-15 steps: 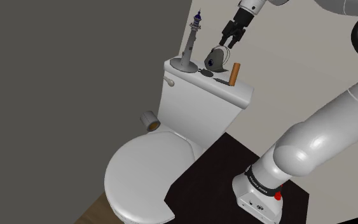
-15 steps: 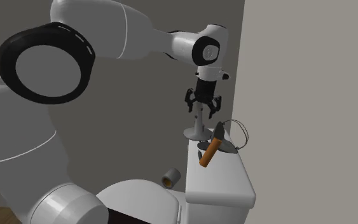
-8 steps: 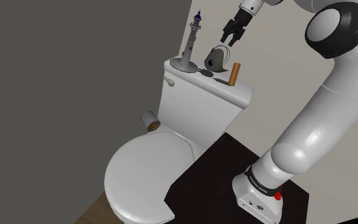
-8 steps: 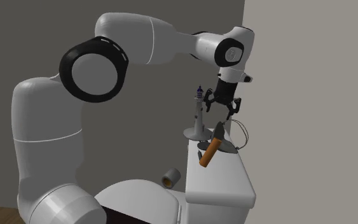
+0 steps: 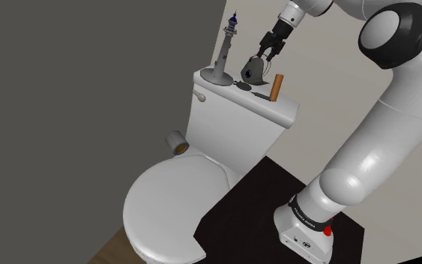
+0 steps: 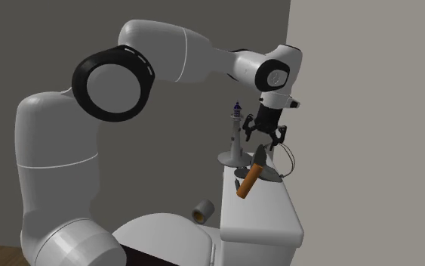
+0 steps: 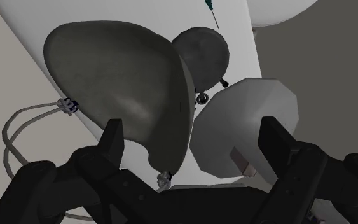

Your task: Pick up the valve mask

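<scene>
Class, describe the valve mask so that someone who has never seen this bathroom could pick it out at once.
Find the white toilet cistern and look along its lid. The valve mask sits there between a tall grey lighthouse figurine and a short orange-brown cylinder. Unlike those two slim shapes, it is a dark grey-green dome with thin looped straps.

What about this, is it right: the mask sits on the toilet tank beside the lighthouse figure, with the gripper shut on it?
No. The wrist view shows the gripper open, fingers wide apart and not clasping the mask. The mask does sit on the toilet tank beside the lighthouse figure.
</scene>
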